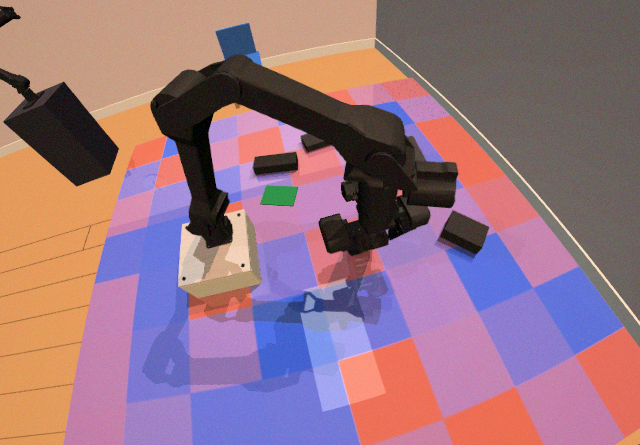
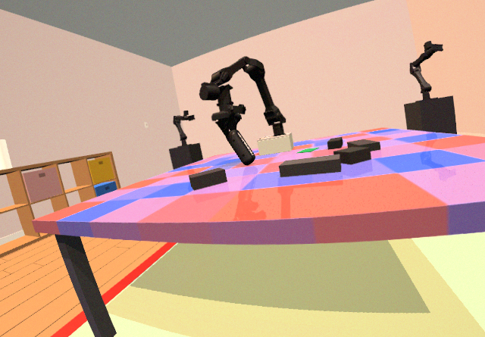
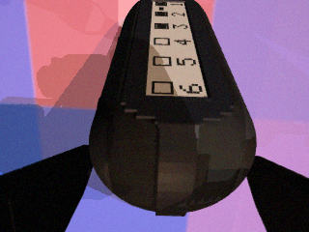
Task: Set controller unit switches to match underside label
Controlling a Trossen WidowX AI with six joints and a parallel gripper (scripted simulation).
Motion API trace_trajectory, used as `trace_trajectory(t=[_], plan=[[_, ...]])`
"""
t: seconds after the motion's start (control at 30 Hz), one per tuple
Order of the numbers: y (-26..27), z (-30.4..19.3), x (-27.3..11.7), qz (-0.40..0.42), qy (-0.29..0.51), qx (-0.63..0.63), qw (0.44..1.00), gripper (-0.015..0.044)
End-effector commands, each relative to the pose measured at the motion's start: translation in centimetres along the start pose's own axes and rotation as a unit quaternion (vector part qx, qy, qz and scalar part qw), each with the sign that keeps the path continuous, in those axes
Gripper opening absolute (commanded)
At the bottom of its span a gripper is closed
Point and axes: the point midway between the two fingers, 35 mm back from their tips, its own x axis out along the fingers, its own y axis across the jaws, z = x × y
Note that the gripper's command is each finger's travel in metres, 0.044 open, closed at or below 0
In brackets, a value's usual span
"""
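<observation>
The pincer point(image 1: 373, 225) point(image 2: 229, 129) point(image 3: 169, 159), fairly wide, grips the tilted controller unit point(image 1: 368, 242) point(image 2: 239, 147) point(image 3: 169, 169); its label point(image 3: 178, 53) is showing, but switch-setting and flat placing seemingly remain.

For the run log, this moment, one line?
end effector: shut on controller unit | unit tilted | label squares: 1-3 filled, 4-6 empty

Overall light: bright and warm in the top and outside views, the colours strong.
Underside: dim on the dark unit point(image 3: 174, 159) in the wrist view, its rounded end nearly brown-black.
Label: pale strip point(image 3: 176, 53) readable though coarse; a shadow edge crosses it.
Tabletop point(image 1: 289, 409) point(image 2: 273, 232): arm shadows spread toward the lower edge of the top view; a pale light patch lies beside them.
Sheen: faint reflections on the tabletop in the outside view.
Black arm point(image 1: 294, 94) point(image 2: 256, 69): little surface detail.
Grain: slightly coarse in the wrist view.
Edges: tabletop's front edge bows in the outside view.
</observation>
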Motion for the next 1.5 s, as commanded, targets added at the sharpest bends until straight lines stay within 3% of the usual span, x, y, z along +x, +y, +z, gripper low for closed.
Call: trace_trajectory(t=[0.0,1.47], plan=[[0.1,-0.3,0.7,0.008,-0.002,-0.003,1.000,0.0338],[0.1,-3.3,2.4,0.008,-0.001,-0.003,1.000,0.0338]])
